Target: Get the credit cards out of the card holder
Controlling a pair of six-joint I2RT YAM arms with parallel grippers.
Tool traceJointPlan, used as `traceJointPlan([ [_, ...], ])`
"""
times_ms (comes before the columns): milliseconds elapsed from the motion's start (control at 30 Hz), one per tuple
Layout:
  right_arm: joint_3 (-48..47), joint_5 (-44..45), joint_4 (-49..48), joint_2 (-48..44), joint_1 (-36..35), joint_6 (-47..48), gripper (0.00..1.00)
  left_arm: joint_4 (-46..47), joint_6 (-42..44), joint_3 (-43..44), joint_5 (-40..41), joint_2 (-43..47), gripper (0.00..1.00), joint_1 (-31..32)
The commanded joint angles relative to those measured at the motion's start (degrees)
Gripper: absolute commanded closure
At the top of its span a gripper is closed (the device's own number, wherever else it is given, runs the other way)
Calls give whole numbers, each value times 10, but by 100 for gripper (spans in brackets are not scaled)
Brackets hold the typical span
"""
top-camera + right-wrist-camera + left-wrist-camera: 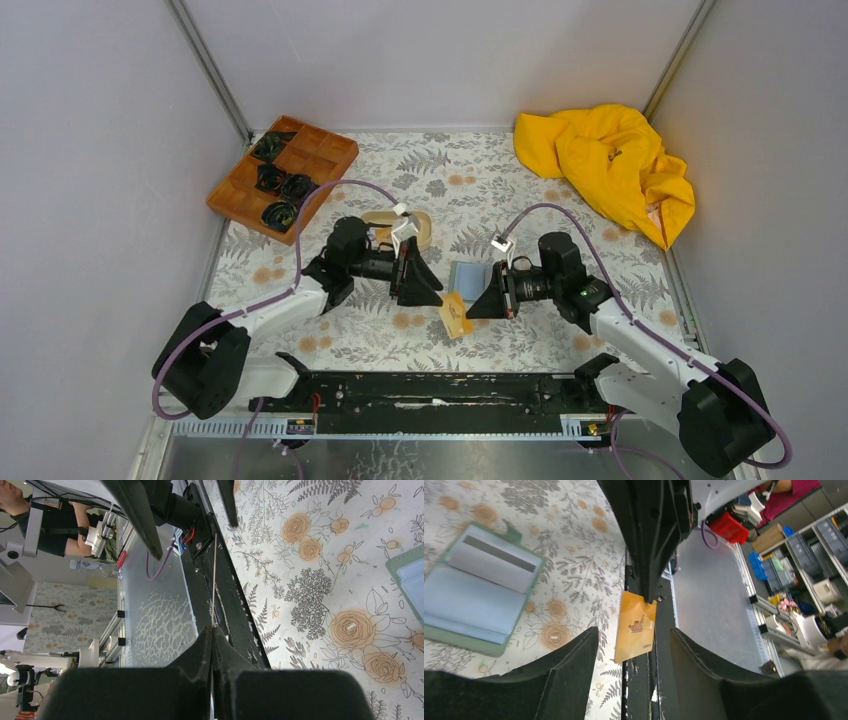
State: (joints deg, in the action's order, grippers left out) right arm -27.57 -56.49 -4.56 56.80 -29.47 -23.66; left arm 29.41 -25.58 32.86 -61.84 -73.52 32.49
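Note:
The card holder (468,275) lies open on the floral mat between my grippers. In the left wrist view the card holder (459,607) shows light blue panels, with a whitish card with a dark stripe (494,562) in its upper pocket. My right gripper (478,308) is shut on a tan-orange card (455,318) and holds it above the mat near the front rail. That card (636,626) hangs in front of my open, empty left gripper (634,655). In the right wrist view the card (214,580) shows edge-on between the shut fingers (202,647). My left gripper (428,285) is just left of the holder.
A beige oval tray (420,228) lies behind the left gripper. A brown wooden compartment tray (330,150) with dark coils is at the back left. A yellow cloth (610,165) is at the back right. A black rail (440,390) runs along the near edge.

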Motion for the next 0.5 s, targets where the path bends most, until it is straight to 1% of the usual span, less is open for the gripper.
traceJointPlan([
  [0,-34,-6,-15,0,-5,11,100,-28,45,9,-26,-1,40,29],
  [67,-35,-9,-19,7,-5,9,100,-46,58,12,-14,-10,40,45],
  [133,-34,-10,-23,11,-5,7,100,-35,49,12,-13,-23,41,53],
  [167,-34,-9,-24,13,-5,8,100,-29,47,13,-14,-27,43,55],
  [233,-34,-7,-24,13,-6,7,100,-25,45,14,-15,-33,53,58],
  [433,-33,-1,-20,5,-5,10,100,-10,39,14,-16,-33,98,60],
  [467,-33,3,-19,3,-5,11,100,-3,36,12,-14,-33,100,59],
])
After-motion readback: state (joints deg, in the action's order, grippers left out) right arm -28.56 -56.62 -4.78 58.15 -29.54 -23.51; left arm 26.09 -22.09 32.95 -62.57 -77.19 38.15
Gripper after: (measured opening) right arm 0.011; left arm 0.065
